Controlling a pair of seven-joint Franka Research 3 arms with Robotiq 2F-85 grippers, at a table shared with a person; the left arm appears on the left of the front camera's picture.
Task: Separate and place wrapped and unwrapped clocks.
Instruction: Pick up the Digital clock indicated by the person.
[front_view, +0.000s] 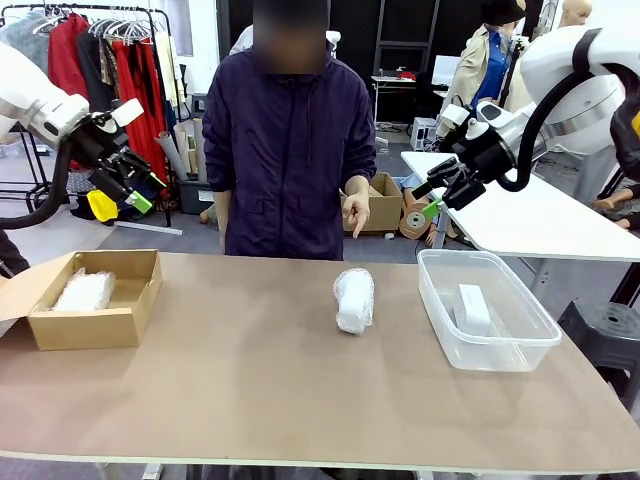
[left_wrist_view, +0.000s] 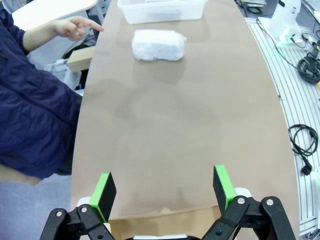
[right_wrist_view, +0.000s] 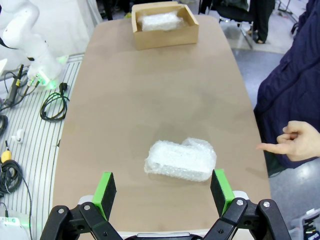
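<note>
A wrapped clock (front_view: 354, 299) in crinkly white wrap lies on the brown table near the middle; it is the bundle (left_wrist_view: 158, 44) in the left wrist view and the bundle (right_wrist_view: 181, 160) in the right wrist view. Another wrapped clock (front_view: 85, 291) rests inside the cardboard box (front_view: 120, 321) at the left, also seen as a bundle (right_wrist_view: 159, 21). A bare white clock (front_view: 472, 308) lies in the clear plastic tub (front_view: 520, 350) at the right. My left gripper (front_view: 128, 182) hangs open above the box. My right gripper (front_view: 442, 190) is open, high over the tub.
A person in a dark jacket stands at the far edge, a hand (front_view: 355, 213) pointing down toward the middle bundle. A white table (front_view: 560, 222) stands behind at the right. Cables (right_wrist_view: 52, 105) lie on the slatted metal platform beside the table.
</note>
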